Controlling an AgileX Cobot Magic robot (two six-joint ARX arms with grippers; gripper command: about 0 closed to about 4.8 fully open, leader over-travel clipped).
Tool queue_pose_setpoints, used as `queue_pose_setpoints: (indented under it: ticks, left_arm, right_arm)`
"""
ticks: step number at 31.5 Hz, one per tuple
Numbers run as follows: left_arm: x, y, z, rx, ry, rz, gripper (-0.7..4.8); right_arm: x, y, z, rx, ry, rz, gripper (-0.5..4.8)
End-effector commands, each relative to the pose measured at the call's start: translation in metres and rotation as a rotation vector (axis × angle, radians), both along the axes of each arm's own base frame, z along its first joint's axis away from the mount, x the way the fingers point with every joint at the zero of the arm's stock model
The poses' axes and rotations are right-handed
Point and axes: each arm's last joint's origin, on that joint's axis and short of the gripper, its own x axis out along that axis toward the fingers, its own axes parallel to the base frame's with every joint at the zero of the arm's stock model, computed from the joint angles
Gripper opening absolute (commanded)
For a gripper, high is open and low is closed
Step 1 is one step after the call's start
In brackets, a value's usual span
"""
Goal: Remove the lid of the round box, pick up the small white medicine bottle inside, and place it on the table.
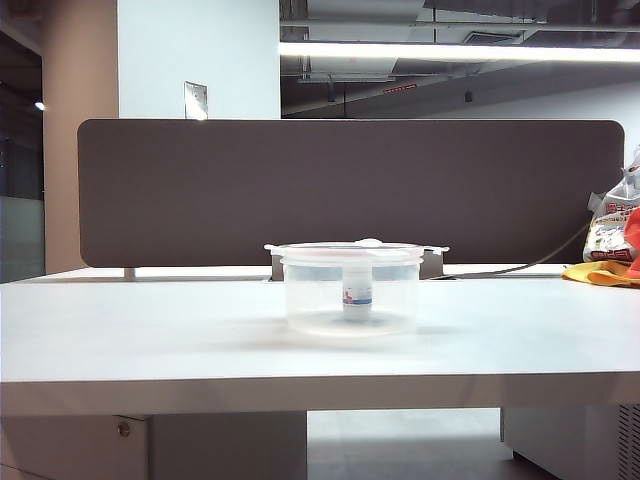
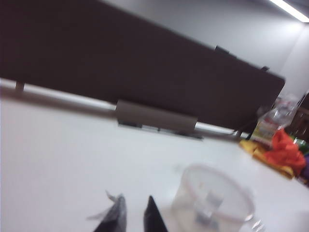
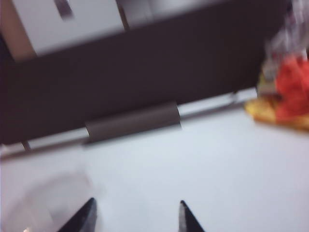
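The round box (image 1: 350,295), a clear frosted tub, stands mid-table with the lid (image 1: 355,247) lying on its rim. Inside it the small white medicine bottle (image 1: 357,290) stands upright. Neither arm shows in the exterior view. The left wrist view is blurred: my left gripper (image 2: 135,196) hangs above the table (image 1: 150,330) beside the round box (image 2: 212,203), apart from it, its dark fingertips close together with nothing between them. The bottle (image 2: 210,207) shows through the plastic. My right gripper (image 3: 136,200) is open and empty, with the round box (image 3: 43,203) a faint blur beyond one fingertip.
A dark brown-grey divider panel (image 1: 350,190) backs the table, with a small grey block (image 2: 154,118) at its foot. At the far right lie a plastic bag (image 1: 612,225) and orange and yellow cloth (image 1: 605,272). A cable (image 1: 530,265) runs along the back edge.
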Motion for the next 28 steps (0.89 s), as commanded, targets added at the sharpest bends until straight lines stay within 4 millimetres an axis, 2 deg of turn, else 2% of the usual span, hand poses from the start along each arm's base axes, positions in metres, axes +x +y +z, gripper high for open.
queue_pose_setpoints:
  ticks: [1,5,8,12,15,19,22,26,28]
  left_arm:
    - [0.004,0.000,0.025,-0.001,0.010,-0.011,0.57]
    - [0.024,-0.001,0.053,0.005,0.075,-0.080,0.57]
    - [0.047,-0.001,0.069,0.003,0.139,-0.144,0.57]
    - [0.081,-0.002,0.085,-0.006,0.221,-0.256,0.57]
    - [0.107,-0.002,0.092,-0.014,0.272,-0.305,0.57]
    - [0.139,-0.001,0.095,-0.028,0.343,-0.320,0.57]
    - [0.160,-0.007,0.089,-0.034,0.394,-0.364,0.68]
    - [0.184,-0.022,0.071,-0.039,0.484,-0.431,2.21]
    - [0.192,-0.033,0.060,-0.037,0.532,-0.471,2.51]
  right_arm:
    - [-0.006,0.000,0.034,0.006,-0.075,0.007,2.57]
    - [-0.002,0.001,0.073,0.003,-0.083,0.018,2.67]
    - [0.013,0.002,0.101,-0.005,-0.054,0.055,2.67]
    - [0.047,0.005,0.127,-0.016,0.037,0.135,2.66]
    - [0.082,0.007,0.135,-0.014,0.169,0.193,2.66]
    - [0.132,0.014,0.128,-0.001,0.369,0.273,2.66]
    - [0.174,0.022,0.110,0.014,0.494,0.370,2.70]
    - [0.216,0.031,0.077,0.045,0.637,0.486,2.90]
    - [0.233,0.033,0.056,0.067,0.703,0.530,3.11]
